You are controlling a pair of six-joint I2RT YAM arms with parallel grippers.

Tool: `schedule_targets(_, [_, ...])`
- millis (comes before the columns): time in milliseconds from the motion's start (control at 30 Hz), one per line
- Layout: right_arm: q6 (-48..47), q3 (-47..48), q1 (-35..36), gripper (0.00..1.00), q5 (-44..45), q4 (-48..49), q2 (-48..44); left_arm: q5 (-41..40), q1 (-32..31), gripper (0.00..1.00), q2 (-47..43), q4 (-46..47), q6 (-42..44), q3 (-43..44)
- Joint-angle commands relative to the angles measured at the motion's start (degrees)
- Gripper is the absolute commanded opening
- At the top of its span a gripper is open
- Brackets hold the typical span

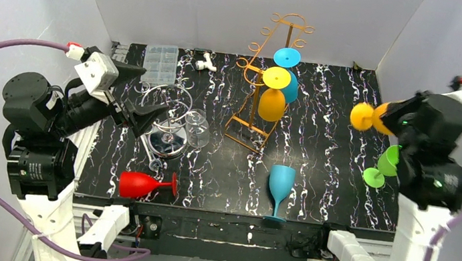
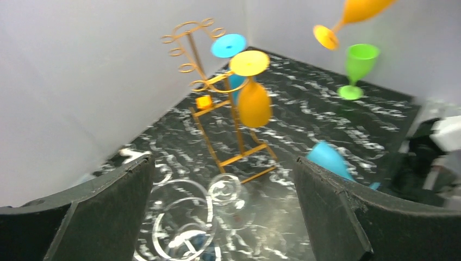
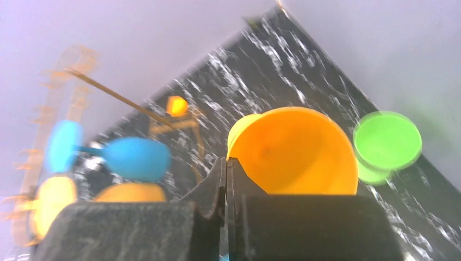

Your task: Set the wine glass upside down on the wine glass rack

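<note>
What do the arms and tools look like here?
The left arm and right arm both have black joint housings, white links and a purple cable with a red tip. On the left tool and right tool, wide black fingers with textured padded faces.

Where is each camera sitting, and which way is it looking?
Top: high behind the robot, looking down at the table; left arm and right arm show.
Left wrist: on the left arm, facing across to the rack; open left end effector shows.
Right wrist: on the raised right arm, looking down; right end effector, shut on the orange glass, shows.
Shared: both wrist views see rack, orange glass, green glass.
</note>
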Motion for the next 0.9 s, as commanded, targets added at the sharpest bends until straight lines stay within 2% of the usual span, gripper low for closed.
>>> schedule_targets(0, [-0.1, 15.8, -0.1, 0.01, -7.3, -5.3, 0.3, 9.3, 0.3, 0.98, 1.6, 0.0, -12.8, 1.3])
schedule_targets(100, [1.4, 24.7, -0.1, 0.01, -12.5, -6.1, 2.6, 11.4, 0.3, 0.98, 3.3, 2.0, -18.4, 1.3])
schedule_targets(167, [3.0, 27.8, -0.1, 0.01, -19.2, -3.7, 4.0, 11.2, 0.3, 0.98, 4.1, 4.9, -22.0, 1.1])
schedule_targets(367, [11.7, 26.5, -0.2, 0.01, -38.6, 10.4, 7.5, 8.7, 0.3, 0.98, 6.3, 14.1, -31.4, 0.2])
schedule_targets(500, [14.0, 28.6, -0.1, 0.01, -42.8, 15.4, 10.0, 6.1, -2.0, 0.98, 10.1, 18.1, -38.3, 1.1])
schedule_targets(600, [18.2, 29.7, -0.1, 0.01, -45.9, 19.9, 12.5, 5.1, -5.7, 0.98, 14.1, 15.0, -37.8, 4.5])
schedule_targets(733, [24.2, 27.5, -0.1, 0.01, -48.2, 29.1, 14.1, -4.3, -14.2, 0.98, 20.4, 6.6, -32.1, 13.7])
schedule_targets(867, [25.0, 30.0, 0.0, 0.01, -48.3, 30.1, 16.7, -12.0, -15.8, 0.98, 26.1, 1.3, -29.6, 21.4])
